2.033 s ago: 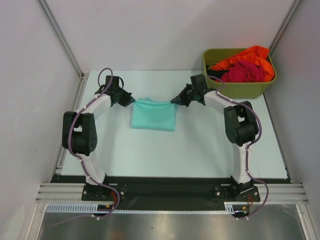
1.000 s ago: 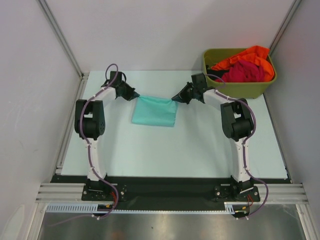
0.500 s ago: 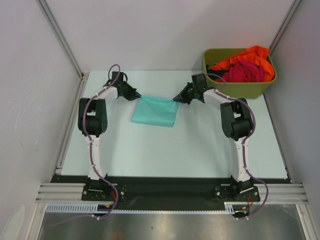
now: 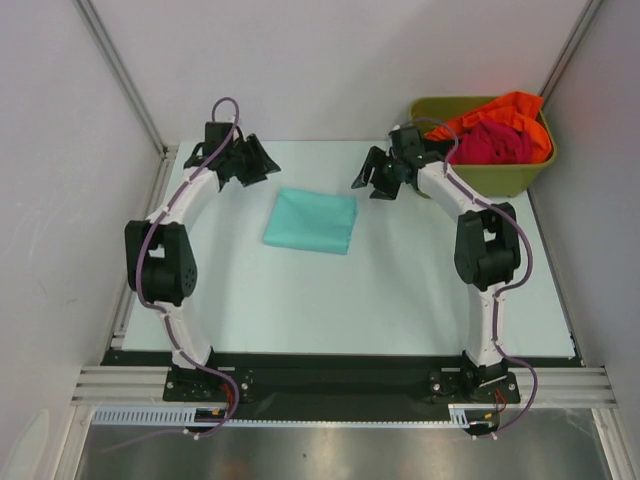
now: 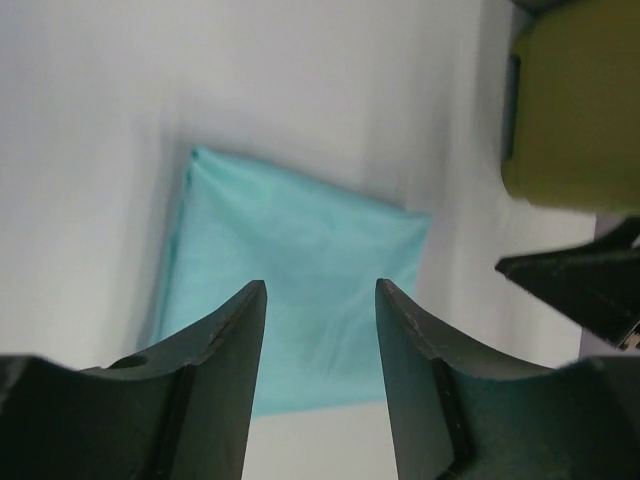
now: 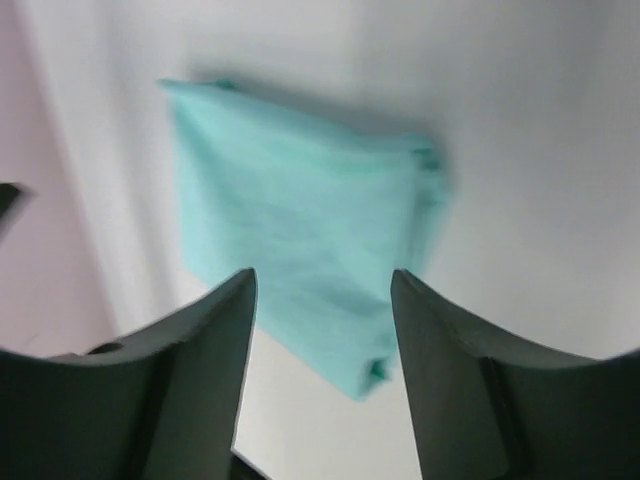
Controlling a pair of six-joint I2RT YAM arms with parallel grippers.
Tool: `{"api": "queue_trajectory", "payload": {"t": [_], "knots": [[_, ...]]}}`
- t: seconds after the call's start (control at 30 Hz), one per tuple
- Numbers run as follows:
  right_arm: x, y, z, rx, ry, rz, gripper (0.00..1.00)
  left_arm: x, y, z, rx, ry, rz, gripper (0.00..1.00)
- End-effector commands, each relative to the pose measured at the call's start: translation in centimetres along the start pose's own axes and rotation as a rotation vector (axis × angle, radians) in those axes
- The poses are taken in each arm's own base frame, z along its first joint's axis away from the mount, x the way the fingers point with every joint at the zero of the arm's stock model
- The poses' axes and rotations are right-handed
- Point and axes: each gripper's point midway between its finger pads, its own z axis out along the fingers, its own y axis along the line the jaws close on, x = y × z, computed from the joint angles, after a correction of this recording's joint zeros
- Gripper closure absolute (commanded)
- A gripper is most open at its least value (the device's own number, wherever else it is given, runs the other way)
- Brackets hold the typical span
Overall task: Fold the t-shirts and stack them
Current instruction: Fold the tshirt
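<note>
A teal t-shirt point(image 4: 311, 221) lies folded into a flat rectangle on the table, free of both arms. It also shows below the fingers in the left wrist view point(image 5: 300, 290) and the right wrist view point(image 6: 300, 270). My left gripper point(image 4: 262, 162) hangs open above and to the left of it, with nothing between its fingers. My right gripper point(image 4: 375, 180) is open too, raised off the shirt's far right corner. An orange t-shirt point(image 4: 500, 110) and a magenta-red t-shirt point(image 4: 490, 142) lie bunched in the bin.
The olive-green bin point(image 4: 500, 180) stands at the back right corner, close behind the right arm; its edge point(image 5: 575, 110) shows in the left wrist view. White walls close in the table's back and sides, with a metal rail point(image 4: 140, 250) along the left.
Both grippers have let go of the teal shirt's far corners, opened and lifted back and outward. The shirt now lies flat by itself.
</note>
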Motion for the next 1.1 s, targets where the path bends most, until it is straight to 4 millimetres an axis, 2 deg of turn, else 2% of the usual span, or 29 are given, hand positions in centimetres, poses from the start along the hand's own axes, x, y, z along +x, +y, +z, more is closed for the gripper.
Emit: {"api": "queue_trajectory", "payload": {"t": [0.0, 0.03, 0.07, 0.13, 0.17, 0.2, 0.27, 0.3, 0.37, 0.47, 0.5, 0.53, 0.63, 0.67, 0.73, 0.77, 0.83, 0.87, 0.93, 0.97, 1.0, 1.07], "knots": [[3.4, 7.0, -1.1, -0.285, 0.110, -0.029, 0.40, 4.8, -2.0, -0.3, 0.150, 0.091, 0.061, 0.48], [3.5, 9.3, -0.7, -0.378, 0.091, -0.033, 0.44, 6.1, -1.3, 0.0, 0.146, 0.107, 0.049, 0.49], [4.9, 9.7, -0.1, -0.402, 0.128, 0.040, 0.48, 6.7, -1.2, 0.0, 0.151, 0.118, 0.048, 0.50], [5.9, 11.2, 0.6, -0.462, 0.147, 0.030, 0.58, 8.0, -0.5, 0.5, 0.153, 0.155, 0.042, 0.51], [7.1, 12.1, 0.9, -0.481, 0.183, 0.039, 0.63, 8.3, -0.2, 0.8, 0.144, 0.169, 0.046, 0.53], [8.3, 11.9, 1.8, -0.495, 0.235, 0.049, 0.71, 9.3, 0.7, 1.6, 0.127, 0.207, 0.040, 0.54], [10.1, 11.9, 2.4, -0.507, 0.273, 0.038, 0.73, 10.3, 1.7, 2.0, 0.104, 0.246, 0.048, 0.56], [11.8, 10.6, 3.0, -0.489, 0.327, 0.047, 0.79, 11.0, 2.3, 2.4, 0.093, 0.265, 0.050, 0.55], [13.0, 9.1, 3.1, -0.485, 0.352, 0.055, 0.81, 12.3, 3.7, 2.7, 0.060, 0.302, 0.065, 0.56], [15.5, 4.2, 3.2, -0.420, 0.371, 0.095, 0.82, 13.4, 5.2, 3.1, 0.027, 0.341, 0.100, 0.55], [15.4, 2.6, 3.1, -0.405, 0.363, 0.110, 0.82, 13.7, 5.6, 3.3, 0.021, 0.353, 0.111, 0.55], [16.3, 0.8, 2.9, -0.377, 0.380, 0.133, 0.82, 13.6, 5.8, 3.3, 0.015, 0.363, 0.137, 0.55], [15.9, -1.0, 1.7, -0.354, 0.366, 0.122, 0.83, 12.8, 5.4, 2.8, 0.012, 0.346, 0.172, 0.55], [15.1, -0.5, 0.8, -0.363, 0.347, 0.098, 0.83, 11.6, 4.3, 1.8, 0.028, 0.308, 0.186, 0.54], [15.1, -0.2, -0.5, -0.344, 0.364, 0.074, 0.82, 10.9, 3.3, 0.3, 0.037, 0.277, 0.181, 0.53], [14.0, 1.4, -1.7, -0.370, 0.337, 0.040, 0.82, 9.9, 2.0, -1.2, 0.062, 0.236, 0.186, 0.52], [14.0, 2.9, -2.8, -0.372, 0.342, 0.006, 0.79, 10.1, 1.1, -2.4, 0.090, 0.205, 0.162, 0.51], [13.1, 4.2, -3.1, -0.389, 0.323, -0.014, 0.78, 10.1, 0.8, -2.8, 0.100, 0.198, 0.154, 0.51], [13.5, 5.8, -2.6, -0.409, 0.336, -0.028, 0.76, 10.4, 0.1, -3.4, 0.128, 0.182, 0.120, 0.51], [13.4, 6.3, -1.3, -0.411, 0.347, -0.012, 0.75, 10.7, -0.3, -3.4, 0.153, 0.179, 0.109, 0.51], [13.4, 6.9, -0.6, -0.427, 0.354, 0.001, 0.75, 10.8, -1.1, -2.9, 0.201, 0.177, 0.086, 0.51], [13.5, 7.9, 0.8, -0.456, 0.370, 0.086, 0.75, 12.1, -0.7, -1.9, 0.209, 0.222, 0.052, 0.52]]}}
